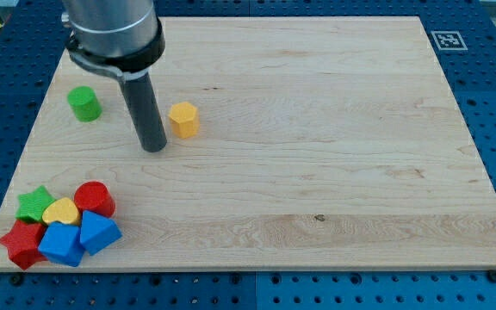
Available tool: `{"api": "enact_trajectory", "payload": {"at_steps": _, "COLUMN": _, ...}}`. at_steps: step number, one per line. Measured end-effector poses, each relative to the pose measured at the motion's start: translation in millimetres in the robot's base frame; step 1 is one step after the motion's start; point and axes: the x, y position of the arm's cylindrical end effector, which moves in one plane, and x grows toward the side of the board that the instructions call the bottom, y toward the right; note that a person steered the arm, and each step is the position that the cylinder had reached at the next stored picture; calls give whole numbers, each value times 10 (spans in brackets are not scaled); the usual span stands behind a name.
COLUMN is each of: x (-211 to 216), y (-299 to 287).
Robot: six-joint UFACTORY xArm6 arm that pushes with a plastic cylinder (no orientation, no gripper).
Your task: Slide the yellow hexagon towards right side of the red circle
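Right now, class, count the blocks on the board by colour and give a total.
Green: 2, cylinder, star
Yellow: 2, hexagon, heart
Red: 2, circle, star
Blue: 2
Total: 8

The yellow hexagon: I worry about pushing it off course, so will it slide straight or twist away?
The yellow hexagon sits low and flat, so it probably slides rather than tips. Its angled faces may make it rotate if my tip, just to its left, strikes off-centre. The smooth wooden board likely offers little grip.
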Motion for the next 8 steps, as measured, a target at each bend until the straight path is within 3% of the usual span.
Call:
{"api": "enact_trajectory", "payload": {"at_steps": 4, "x": -1082, "y": -152}}
{"api": "enact_trajectory", "payload": {"at_steps": 8, "x": -435, "y": 393}}
